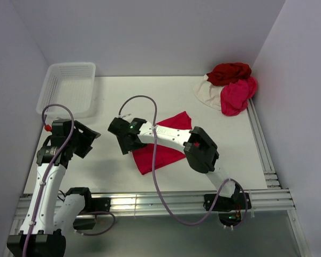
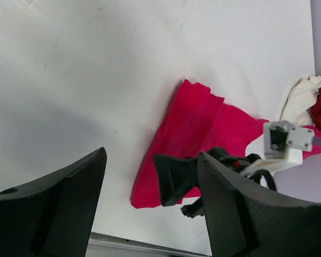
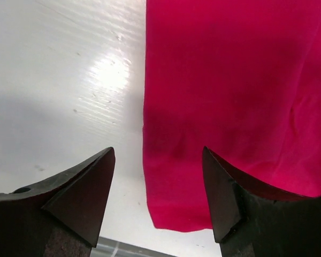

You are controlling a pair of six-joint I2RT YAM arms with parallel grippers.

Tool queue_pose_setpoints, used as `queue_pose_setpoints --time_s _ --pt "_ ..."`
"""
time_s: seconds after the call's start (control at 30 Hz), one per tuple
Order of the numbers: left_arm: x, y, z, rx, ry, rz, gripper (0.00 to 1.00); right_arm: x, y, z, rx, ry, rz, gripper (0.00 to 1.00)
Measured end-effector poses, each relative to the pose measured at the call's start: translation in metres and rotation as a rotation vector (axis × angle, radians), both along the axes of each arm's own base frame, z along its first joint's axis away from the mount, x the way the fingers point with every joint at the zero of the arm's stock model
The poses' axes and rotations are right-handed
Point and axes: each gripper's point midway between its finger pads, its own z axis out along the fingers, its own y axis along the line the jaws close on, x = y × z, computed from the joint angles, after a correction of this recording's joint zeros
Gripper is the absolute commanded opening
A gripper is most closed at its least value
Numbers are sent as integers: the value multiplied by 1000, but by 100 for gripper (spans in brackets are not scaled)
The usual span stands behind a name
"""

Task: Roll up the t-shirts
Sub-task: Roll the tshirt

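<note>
1. White surface (image 1: 150, 96) noted, closed in by pale walls (image 1: 150, 32) on three sides.
2. Found white mesh basket (image 1: 69, 85) at the far left corner, well apart from all cloth.
3. Found crimson t-shirt (image 1: 150, 158) lying flat at mid-surface as a compact patch, partly under the right arm (image 1: 171, 134).
4. Recorded a heap at the far right corner: dark red t-shirt (image 1: 230, 72) on top, pink t-shirt (image 1: 236, 95) in front, cream t-shirt (image 1: 207, 92) underneath to the left.
5. Observed right hand (image 3: 158, 150) with fingers apart, straddling the crimson t-shirt's long edge, gripping nothing.
6. Observed left hand (image 2: 152, 155) with fingers apart, empty, raised left of the crimson t-shirt.
</note>
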Motion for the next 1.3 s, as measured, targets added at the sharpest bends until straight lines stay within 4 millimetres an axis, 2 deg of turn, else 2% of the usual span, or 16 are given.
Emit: queue_pose_setpoints --time_s 0.1,0.3,0.7,0.8,0.83,0.93,1.23,1.3 --pt "-7 3 1 1 5 29 75 -5 1 -11 -73 -9 11 74" --pt "-15 7 4 9 -1 49 75 -6 11 -19 -155 -62 26 69" --pt "-17 7 2 13 18 47 75 2 -11 -44 -331 -133 16 60" --pt "-17 7 2 13 18 47 75 5 -13 -45 -341 -145 9 50" --pt "-17 7 2 13 18 47 75 5 -13 -45 -341 -149 5 38" --pt "-17 7 2 13 18 47 75 7 -15 -45 -349 -166 -8 25" --pt "-17 7 1 16 23 44 75 9 -28 -44 -303 -194 -34 2" --pt "-17 7 0 16 26 43 75 9 -30 -42 -274 -182 -39 1"
